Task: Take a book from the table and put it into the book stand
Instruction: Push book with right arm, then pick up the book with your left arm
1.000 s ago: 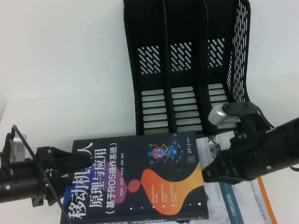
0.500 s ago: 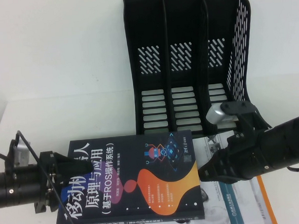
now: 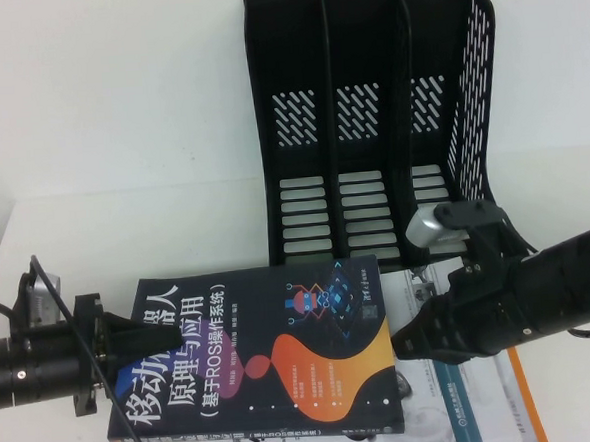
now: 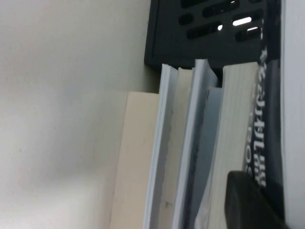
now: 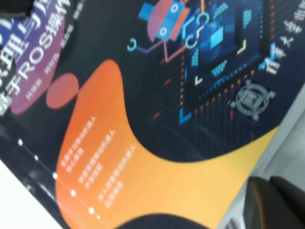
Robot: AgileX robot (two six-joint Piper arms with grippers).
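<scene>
Both grippers flank the book (image 3: 253, 354) at the table's (image 3: 119, 122) near edge: left gripper (image 3: 132, 336) pinches its left edge; right gripper's (image 3: 407, 339) fingers I cannot tell. I'd confirm hold, then lift toward the stand (image 3: 369, 116).

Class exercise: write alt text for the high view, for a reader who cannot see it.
A black-covered book lies on a stack of books on a white table, with the left pincer at its left edge and the right pincer at its right edge. Behind the book stands an empty black three-slot book stand.
</scene>
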